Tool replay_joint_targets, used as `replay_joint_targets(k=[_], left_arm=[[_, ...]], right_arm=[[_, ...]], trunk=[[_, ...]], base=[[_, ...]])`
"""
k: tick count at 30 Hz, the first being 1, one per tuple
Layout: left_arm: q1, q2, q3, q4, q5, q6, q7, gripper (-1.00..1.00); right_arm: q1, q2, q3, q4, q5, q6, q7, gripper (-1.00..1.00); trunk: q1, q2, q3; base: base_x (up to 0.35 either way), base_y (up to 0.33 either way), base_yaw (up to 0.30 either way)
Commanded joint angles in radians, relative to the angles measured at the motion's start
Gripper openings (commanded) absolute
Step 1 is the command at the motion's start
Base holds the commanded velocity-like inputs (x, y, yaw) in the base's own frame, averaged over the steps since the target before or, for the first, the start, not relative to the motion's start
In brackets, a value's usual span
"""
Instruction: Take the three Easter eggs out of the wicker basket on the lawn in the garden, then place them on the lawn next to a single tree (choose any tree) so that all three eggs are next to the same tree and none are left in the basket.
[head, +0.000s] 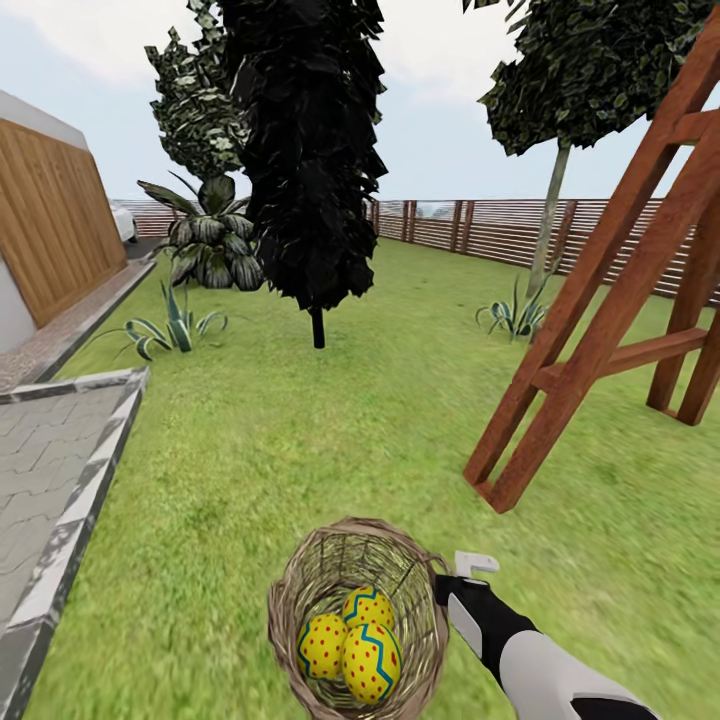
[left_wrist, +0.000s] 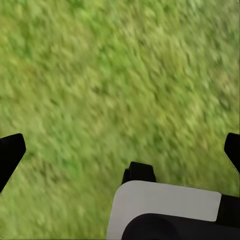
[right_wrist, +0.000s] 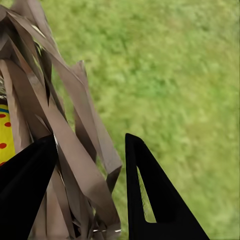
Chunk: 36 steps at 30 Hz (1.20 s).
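Note:
The wicker basket (head: 300, 590) sits low in the head view, close in front of me above the lawn (head: 300, 430). The three Easter eggs (head: 372, 662) lie together in its bottom, yellow with red dots and zigzag bands. My right gripper (head: 447, 586) is at the basket's right rim. In the right wrist view its fingers (right_wrist: 150, 200) straddle the wicker wall (right_wrist: 75, 150), shut on it, with a bit of egg (right_wrist: 6, 135) showing inside. My left gripper (left_wrist: 125, 140) hangs open over bare grass. A pale-trunked tree (head: 548, 225) stands far right by the fence (head: 480, 225).
An all-black tree (head: 315, 150) stands straight ahead on the grass. A red-brown wooden A-frame (head: 600, 300) slants across the right. The grey paved patio (head: 50, 470) borders the left. Striped and spiky plants (head: 210, 240) grow at the back left, and another spiky one (head: 515, 315) near the pale trunk.

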Motion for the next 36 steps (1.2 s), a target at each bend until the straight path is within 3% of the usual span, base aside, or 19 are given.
replay_joint_targets(k=[1,21,36], left_arm=[[0.000,0.000,0.003,-0.003,0.005,0.006,-0.005,1.00],[0.001,0.000,0.002,-0.003,0.005,-0.009,-0.005,1.00],[0.001,0.000,0.002,-0.002,0.004,-0.009,-0.005,1.00]], right_arm=[[0.000,0.001,-0.009,-0.002,-0.005,0.003,0.000,-1.00],[0.000,0.001,-0.009,-0.002,-0.005,0.003,0.000,-1.00],[0.000,0.001,-0.009,-0.002,-0.005,0.003,0.001,-1.00]], trunk=[[0.001,0.000,-0.001],[0.001,0.000,0.000],[0.001,0.000,0.000]], base=[[0.331,0.144,-0.024],[0.331,0.144,-0.119],[0.331,0.144,-0.008]])
